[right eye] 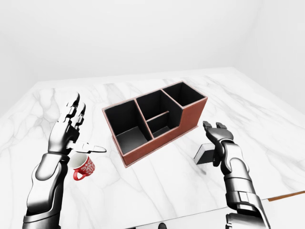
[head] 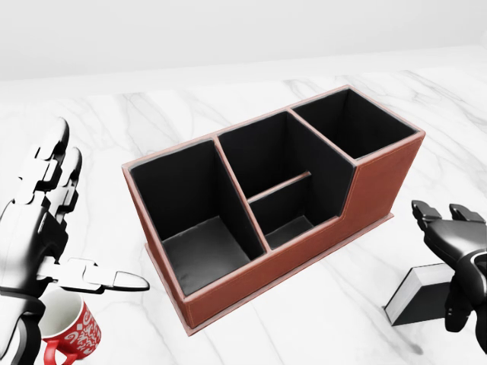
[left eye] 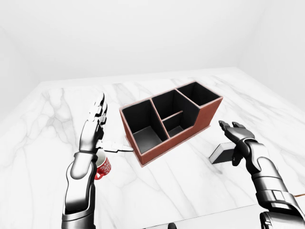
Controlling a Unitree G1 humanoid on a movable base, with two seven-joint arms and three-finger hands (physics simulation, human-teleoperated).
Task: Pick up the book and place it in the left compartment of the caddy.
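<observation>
1 book | 1 caddy, 4 compts | 1 mug | 2 robot hands, both spread

Left robot hand and right robot hand open

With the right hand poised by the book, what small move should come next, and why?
Probably lower the right hand a little and close its fingers around the book. The hand looks open just above the book, which lies on the marble table at the right of the caddy, and all its compartments look empty.
</observation>
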